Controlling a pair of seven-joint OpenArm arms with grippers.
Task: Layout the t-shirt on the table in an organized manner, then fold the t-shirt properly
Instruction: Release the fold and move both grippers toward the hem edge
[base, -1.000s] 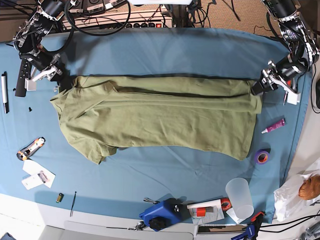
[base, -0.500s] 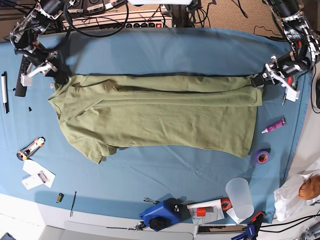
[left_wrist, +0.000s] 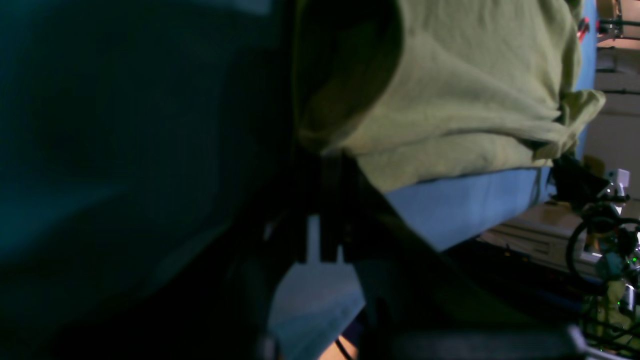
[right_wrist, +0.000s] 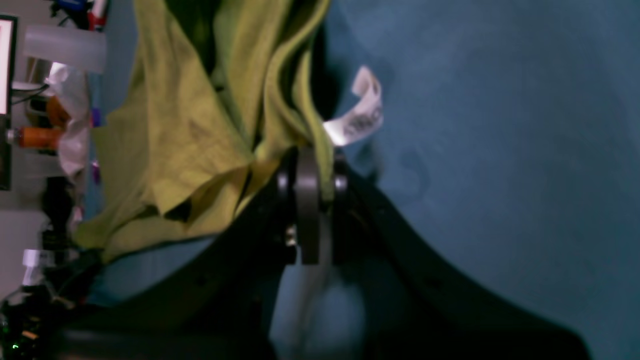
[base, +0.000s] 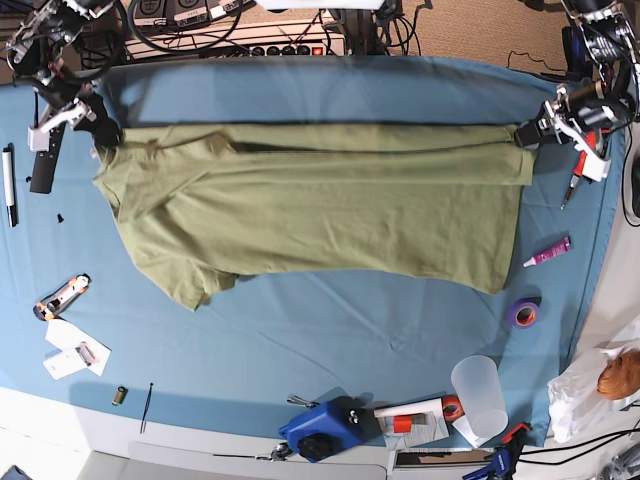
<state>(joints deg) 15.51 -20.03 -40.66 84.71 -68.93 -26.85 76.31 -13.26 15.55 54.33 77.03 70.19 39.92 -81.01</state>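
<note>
The olive-green t-shirt (base: 310, 205) hangs stretched between my two grippers above the teal table (base: 330, 330), its far edge lifted and its near part still on the cloth. My left gripper (base: 535, 132) is shut on the shirt's right far corner; the left wrist view shows the fabric (left_wrist: 450, 90) pinched at its dark jaws. My right gripper (base: 92, 125) is shut on the left far corner near the collar. In the right wrist view the fingers (right_wrist: 307, 200) clamp folded fabric (right_wrist: 200, 125) beside a white label (right_wrist: 360, 117).
Loose items ring the shirt: a black remote (base: 42, 160), a pen (base: 9, 185), a utility knife (base: 60, 297), a pink tube (base: 546, 252), purple tape (base: 522, 313), a clear cup (base: 478, 398), a blue tool (base: 322, 428). A power strip (base: 285, 48) lies beyond the far edge.
Both grippers have risen and moved toward the far edge, lifting the shirt's far edge off the table and pulling it taut. The shirt has shifted farther away.
</note>
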